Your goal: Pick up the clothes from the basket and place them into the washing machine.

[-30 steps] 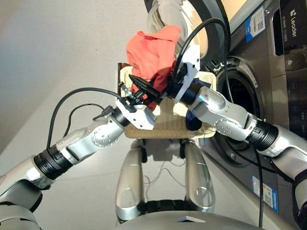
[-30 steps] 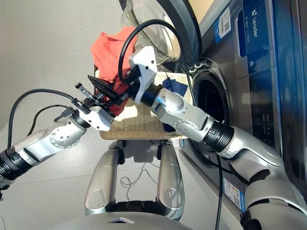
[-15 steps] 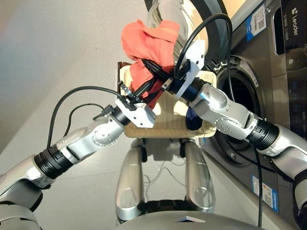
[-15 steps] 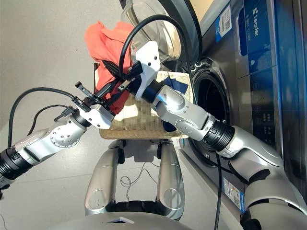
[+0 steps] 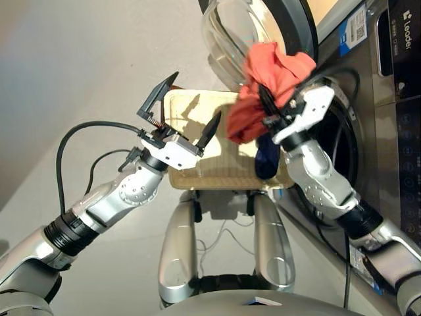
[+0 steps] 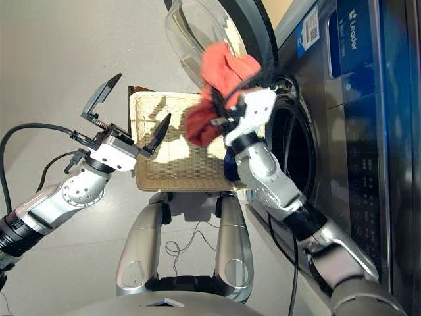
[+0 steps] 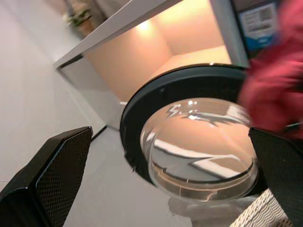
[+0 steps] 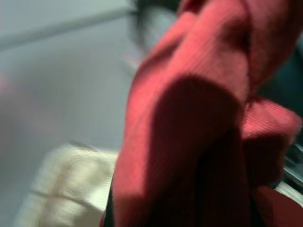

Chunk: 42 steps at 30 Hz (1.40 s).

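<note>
Pale grey floor [image 5: 79, 79] all around, with the large dark glossy front-loading washing machine [image 5: 388, 131] along the right, round dark-rimmed glass door [image 5: 256, 33] swung open at the far side. Just left of the porthole, the shallow cream-white woven wicker basket [image 5: 197, 168], near side mostly bare. At its right edge, a dark navy blue garment [image 5: 266, 161], partly behind the right arm.

Held aloft by the right gripper [image 5: 273, 115], closed on the cloth: the bunched coral-red soft garment [image 5: 266, 89], hanging between basket and porthole, close to the door opening. Left gripper [image 5: 184, 108] raised over the basket's left part, black fingers [image 5: 156, 99] spread wide, holding nothing.

Step in hand, by the look of it: carrying the red piece into the drum. Best done by swinging it right and well inside the opening before letting go, keeping the trailing folds clear of the door rim and the black cable [image 5: 329, 72] looped beside the wrist. Left arm better kept out of the path.

Hard to make out: the right gripper's fingertips, buried in cloth; the drum interior, dark and blocked by arm and garment. No black garment visible anywhere. Navy piece only partly shown.
</note>
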Tool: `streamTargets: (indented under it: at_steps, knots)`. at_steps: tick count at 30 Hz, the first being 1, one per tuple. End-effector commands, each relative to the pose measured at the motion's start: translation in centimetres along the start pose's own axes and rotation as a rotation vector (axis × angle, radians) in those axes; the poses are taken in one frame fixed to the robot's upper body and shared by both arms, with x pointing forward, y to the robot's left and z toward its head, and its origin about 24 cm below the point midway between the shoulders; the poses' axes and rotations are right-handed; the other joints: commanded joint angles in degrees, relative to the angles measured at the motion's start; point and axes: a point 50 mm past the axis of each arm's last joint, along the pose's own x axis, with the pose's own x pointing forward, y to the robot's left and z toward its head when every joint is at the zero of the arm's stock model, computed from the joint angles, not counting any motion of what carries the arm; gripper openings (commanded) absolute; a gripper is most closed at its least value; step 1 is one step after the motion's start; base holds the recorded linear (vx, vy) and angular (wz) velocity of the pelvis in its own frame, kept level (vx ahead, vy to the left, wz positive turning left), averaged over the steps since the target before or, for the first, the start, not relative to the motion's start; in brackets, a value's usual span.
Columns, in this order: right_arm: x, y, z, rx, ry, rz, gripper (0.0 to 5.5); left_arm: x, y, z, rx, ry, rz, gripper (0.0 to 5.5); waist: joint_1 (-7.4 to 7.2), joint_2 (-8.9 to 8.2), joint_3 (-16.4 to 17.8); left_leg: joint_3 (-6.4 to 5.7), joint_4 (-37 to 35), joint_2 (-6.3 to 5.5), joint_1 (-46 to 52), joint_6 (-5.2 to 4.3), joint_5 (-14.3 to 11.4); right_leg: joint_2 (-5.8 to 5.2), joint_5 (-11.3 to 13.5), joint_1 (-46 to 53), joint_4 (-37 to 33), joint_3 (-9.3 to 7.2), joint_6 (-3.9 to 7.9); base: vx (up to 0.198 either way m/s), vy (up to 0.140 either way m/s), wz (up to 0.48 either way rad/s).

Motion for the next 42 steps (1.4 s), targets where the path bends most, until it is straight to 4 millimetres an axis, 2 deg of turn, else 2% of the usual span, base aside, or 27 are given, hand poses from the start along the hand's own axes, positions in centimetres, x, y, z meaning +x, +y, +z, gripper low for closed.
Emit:
streamTargets:
  at_steps: [1, 2, 5, 6, 7, 8, 11, 12, 13, 14, 16, 18, 19, 20, 21, 25, 27, 28, 29, 30, 31, 33, 34, 35, 37, 42]
  knots:
    - [0.8, -0.7, 2.2, 0.039, -0.174, -0.094, 0.0, 0.3, 0.7, 2.5, -0.122, -0.134, 0.126, 5.5, -0.99, 1.57, -0.85, 0.0, 5.09, 1.63, -0.8, -2.7, -2.17, -0.37, 2.6, 0.27, -3.1, 0.43, 2.85, 0.0, 0.0, 0.0]
    - [0.5, -1.9, 0.1, 0.06, -0.105, -0.203, 0.0, 0.4, 0.6, 2.4, -0.171, -0.124, 0.14, 5.5, -1.02, 1.78, -0.85, -0.12, 5.26, 1.62, -0.84, -2.57, -2.37, -0.38, 2.46, 0.25, -2.99, 0.37, 2.85, 0.0, 0.0, 0.0]
    - [0.2, -3.6, -1.9, 0.132, -0.051, -0.4, 0.0, 0.6, 0.4, 2.2, -0.255, -0.099, 0.181, 5.5, -0.95, 1.94, -0.85, -0.2, 6.23, 1.58, -1.2, -2.5, -3.17, -0.38, 1.87, 0.02, -2.32, 0.6, 2.71, 0.0, 0.0, 0.0]
    - [0.3, -3.6, -1.8, 0.132, -0.054, -0.399, 0.0, 0.6, 0.5, 2.2, -0.254, -0.101, 0.182, 5.5, -0.93, 1.93, -0.85, -0.17, 6.06, 1.58, -1.44, -2.48, -2.84, -0.35, 2.24, -0.21, -2.54, 0.63, 2.69, 0.0, 0.0, 0.0]
    - [0.1, -4.5, -3.1, 0.172, -0.007, -0.492, 0.0, 0.6, 0.3, 2.0, -0.325, -0.074, 0.197, 5.5, -0.78, 2.02, -0.85, -0.12, 6.78, 1.66, -1.91, -2.51, -3.18, -0.38, 2.08, -0.65, -1.99, 0.76, 2.57, 0.0, 0.0, 0.0]
    - [0.1, -4.5, -3.1, 0.172, -0.008, -0.491, 0.0, 0.6, 0.3, 2.0, -0.325, -0.075, 0.197, 5.5, -0.77, 2.01, -0.85, -0.09, 6.82, 1.68, -1.99, -2.51, -3.19, -0.36, 2.1, -0.74, -1.97, 0.79, 2.57, 0.0, 0.0, 0.0]
    - [0.2, -6.7, -4.5, 0.254, 0.046, -0.682, 0.0, 0.6, 0.0, 1.6, -0.468, -0.032, 0.235, 5.5, -0.42, 2.27, -0.85, -0.48, 9.3, 1.76, -3.41, -2.64, -4.66, -0.13, 0.7, -2.07, 0.2, 1.4, 2.22, 0.0, 0.0, 0.0]
    - [0.3, -6.7, -4.4, 0.255, 0.042, -0.681, 0.0, 0.7, 0.1, 1.7, -0.466, -0.036, 0.236, 5.5, -0.41, 2.27, -0.85, -0.47, 9.17, 1.77, -3.79, -2.61, -4.29, -0.1, 1.12, -2.42, 0.0, 1.43, 2.19, 0.0, 0.0, 0.0]
    - [0.3, -7.3, -4.5, 0.262, 0.053, -0.713, 0.0, 0.8, 0.1, 1.7, -0.494, -0.035, 0.238, 5.5, -0.26, 2.41, -0.85, -0.48, 10.02, 1.81, -4.4, -2.61, -4.61, -0.11, 0.84, -2.89, 0.72, 1.5, 2.09, 0.0, 0.0, 0.0]
    - [0.5, -8.8, -4.9, 0.27, 0.082, -0.789, 0.0, 0.9, -0.1, 1.8, -0.558, -0.03, 0.246, 5.5, 0.08, 2.77, -0.85, -0.67, 11.94, 1.86, -5.62, -2.66, -5.4, -0.13, 0.06, -3.91, 2.51, 1.68, 1.77, 0.0, 0.0, 0.0]
    - [0.8, -9.5, -4.5, 0.274, 0.078, -0.815, 0.0, 0.9, 0.1, 1.9, -0.592, -0.032, 0.252, 5.5, 0.23, 3.09, -0.85, -0.78, 13.33, 2.13, -6.98, -2.73, -5.89, -0.11, -0.41, -5.37, 4.02, 1.8, 1.53, 0.0, 0.0, 0.0]
    - [1.1, -11.9, -3.9, 0.305, 0.072, -0.921, 0.0, 1.3, 0.2, 2.4, -0.653, -0.059, 0.257, 5.5, 0.77, 3.53, -0.85, -1.12, 17.36, 2.36, -9.61, -3.0, -7.87, -0.01, -2.5, -7.99, 8.37, 2.04, 1.02, 0.0, 0.0, 0.0]
    - [1.3, -12.0, -3.7, 0.307, 0.066, -0.919, 0.0, 1.4, 0.3, 2.4, -0.651, -0.065, 0.258, 5.5, 0.78, 3.56, -0.85, -1.13, 17.32, 2.38, -10.24, -2.95, -7.42, 0.03, -2.0, -8.57, 8.23, 2.07, 0.98, 0.0, 0.0, 0.0]
    - [1.3, -13.5, -2.8, 0.326, 0.041, -0.968, 0.0, 1.6, 0.2, 2.7, -0.712, -0.075, 0.256, 5.5, 1.07, 3.78, -0.85, -1.55, 20.68, 2.54, -12.87, -3.22, -8.84, -0.03, -3.8, -10.96, 11.63, 2.01, 0.84, 0.0, 0.0, 0.0]
    - [1.2, -14.5, -2.2, 0.331, 0.021, -0.997, 0.0, 1.6, 0.2, 2.8, -0.721, -0.079, 0.253, 5.5, 1.08, 3.97, -0.85, -1.77, 22.17, 2.61, -14.22, -3.2, -9.4, 0.0, -4.35, -12.28, 13.22, 2.06, 0.74, 0.0, 0.0, 0.0]
    - [-0.3, -18.9, 0.2, 0.35, -0.046, -1.149, 0.0, 1.8, -0.3, 3.3, -0.761, -0.087, 0.221, 5.5, 1.28, 4.61, -0.85, -2.72, 28.67, 2.84, -21.23, -3.0, -11.6, 0.07, -6.86, -19.04, 19.85, 1.76, 0.65, -0.013, -0.006, 0.035]
    - [-0.9, -20.5, 1.5, 0.349, -0.093, -1.186, 0.0, 1.8, 0.0, 3.4, -0.744, -0.099, 0.226, 5.5, 1.16, 4.78, -0.85, -3.12, 32.14, 2.97, -24.71, -2.83, -12.79, 0.39, -8.42, -22.82, 23.9, 1.75, 0.55, 0.0, 0.0, 0.0]
    - [-0.9, -20.5, 1.6, 0.35, -0.096, -1.185, 0.0, 1.8, 0.0, 3.4, -0.744, -0.102, 0.226, 5.5, 1.16, 4.84, -0.85, -3.18, 32.82, 2.97, -25.28, -2.83, -13.09, 0.37, -8.71, -23.37, 24.56, 1.81, 0.56, 0.0, 0.0, 0.0]
    - [-1.6, -21.9, 3.0, 0.33, -0.136, -1.218, 0.0, 1.7, 0.4, 3.5, -0.728, -0.108, 0.242, 5.5, 1.04, 4.62, -0.85, -3.39, 35.5, 3.33, -27.98, -2.78, -14.1, 0.55, -9.67, -25.79, 27.01, 1.87, 0.44, 0.0, 0.0, 0.0]
    - [-2.0, -22.6, 3.5, 0.328, -0.147, -1.243, 0.0, 1.6, 0.5, 3.5, -0.724, -0.106, 0.248, 5.5, 0.94, 4.48, -0.85, -3.61, 36.93, 3.53, -29.54, -2.74, -14.59, 0.73, -10.14, -27.23, 28.28, 1.78, 0.4, 0.0, 0.0, 0.0]
    - [-2.0, -22.7, 3.6, 0.329, -0.15, -1.242, 0.0, 1.7, 0.6, 3.5, -0.724, -0.108, 0.249, 5.5, 0.95, 4.55, -0.85, -3.67, 37.4, 3.58, -29.97, -2.74, -14.78, 0.75, -10.3, -27.62, 28.68, 1.79, 0.4, 0.0, 0.0, 0.0]
    - [-3.5, -24.7, 5.3, 0.33, -0.211, -1.333, 0.0, 1.4, 1.0, 3.6, -0.709, -0.11, 0.265, 5.5, 0.51, 4.31, -0.85, -3.7, 40.1, 4.04, -32.84, -2.94, -15.87, 0.78, -11.48, -30.58, 31.52, 1.85, 0.24, 0.0, 0.0, 0.0]
    - [-3.5, -24.7, 5.4, 0.331, -0.213, -1.332, 0.0, 1.4, 1.0, 3.7, -0.708, -0.112, 0.266, 5.5, 0.52, 4.33, -0.85, -3.73, 40.43, 4.07, -33.15, -2.95, -16.01, 0.8, -11.6, -30.88, 31.82, 1.88, 0.24, 0.0, 0.0, 0.0]
    - [-4.3, -25.6, 6.5, 0.309, -0.255, -1.374, 0.0, 1.2, 1.2, 3.6, -0.689, -0.108, 0.275, 5.5, 0.08, 4.09, -0.85, -3.47, 41.34, 4.41, -34.4, -3.06, -16.33, 0.93, -11.66, -32.37, 32.73, 2.09, 0.21, 0.0, 0.0, 0.0]
    - [-5.2, -26.6, 7.4, 0.264, -0.251, -1.409, 0.0, 1.1, 1.4, 3.7, -0.672, -0.108, 0.275, 5.5, -0.17, 3.74, -0.85, -3.32, 41.75, 4.66, -34.84, -3.06, -16.5, 1.24, -11.57, -33.2, 33.1, 2.3, 0.27, 0.0, 0.0, 0.0]
    - [-6.4, -27.5, 9.0, 0.182, -0.291, -1.48, 0.0, 0.8, 1.8, 3.6, -0.632, -0.099, 0.292, 5.5, -0.91, 3.2, -0.85, -2.95, 41.59, 5.13, -34.49, -3.0, -16.61, 2.0, -11.54, -33.42, 32.68, 2.67, 0.32, 0.0, 0.0, 0.0]
